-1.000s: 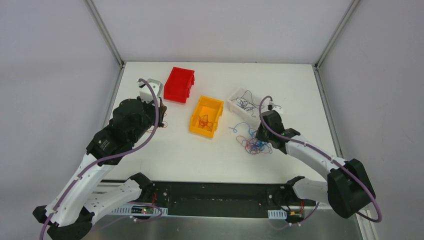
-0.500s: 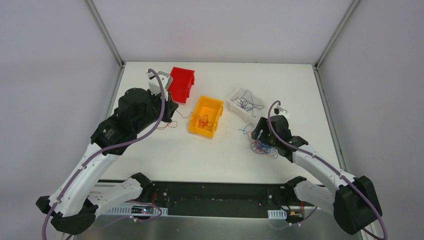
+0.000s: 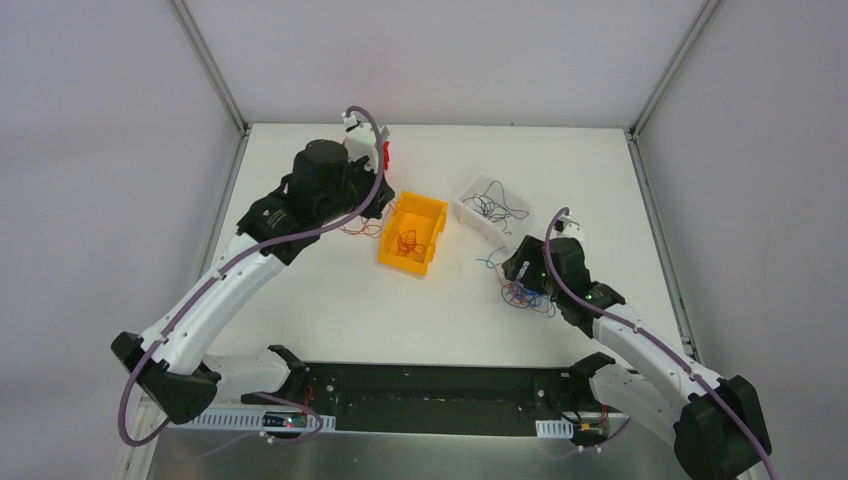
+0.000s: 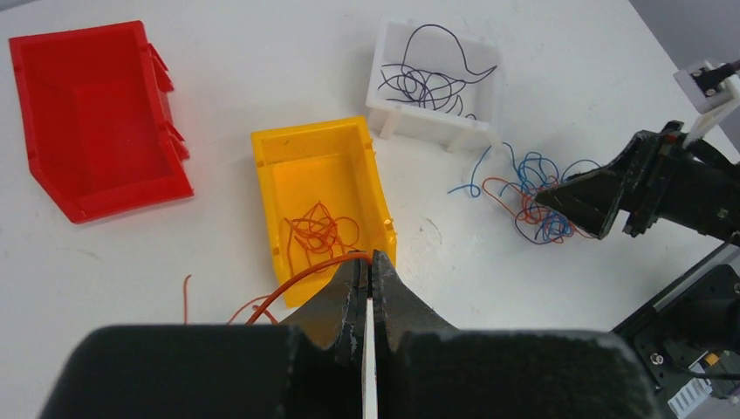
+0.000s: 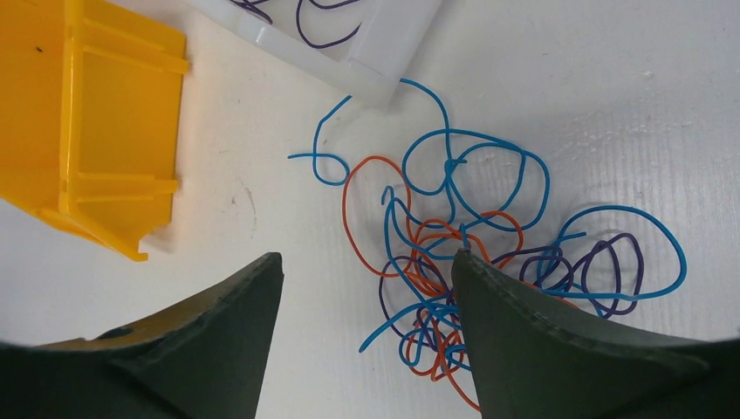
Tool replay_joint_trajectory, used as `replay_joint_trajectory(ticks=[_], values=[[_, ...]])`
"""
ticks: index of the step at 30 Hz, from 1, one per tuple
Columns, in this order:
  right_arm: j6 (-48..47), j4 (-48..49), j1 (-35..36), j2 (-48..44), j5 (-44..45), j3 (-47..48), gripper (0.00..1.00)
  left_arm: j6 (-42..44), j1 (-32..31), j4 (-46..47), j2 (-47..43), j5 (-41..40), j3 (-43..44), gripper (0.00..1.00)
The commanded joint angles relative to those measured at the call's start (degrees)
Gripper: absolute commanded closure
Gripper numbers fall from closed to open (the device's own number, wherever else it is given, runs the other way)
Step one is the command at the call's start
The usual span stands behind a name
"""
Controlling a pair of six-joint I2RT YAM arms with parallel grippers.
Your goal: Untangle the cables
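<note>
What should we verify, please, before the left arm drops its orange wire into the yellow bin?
1. Grip: left fingers shut on the thin orange wire: ok.
2. Target: open yellow plastic bin just ahead of those fingers, holding only orange wires: ok.
3. Tail of the held wire off the white table: cannot tell; loose orange strands lie beside the bin.
4. Other arm: right fingers open above the knotted pile of blue, orange and purple wires: ok.
5. That pile separated: not ok.
</note>
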Motion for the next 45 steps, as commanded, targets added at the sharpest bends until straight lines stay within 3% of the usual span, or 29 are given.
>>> replay_joint_trajectory(ticks=[1,16,32,45], values=[[-0.5,2.4,0.0,-1.7,-0.7,-0.9,0.25,-2.6,0.3,5.8,5.7,-0.2,2.0,1.0],[0.0,3.8,0.0,-2.5,-1.9,-2.2,0.25,-2.4,0.3,8.7,18.5,-0.7,9.2,1.0],[0.0,4.7,0.0,-1.2,-3.3,-2.1,0.25,0.2,0.3,7.6,7.4,-2.7,11.2,1.0],[-0.1,4.3,0.0,-1.4,-3.3,-2.0,0.25,-2.8,0.3,7.7,7.9,2.1,8.6,1.0]])
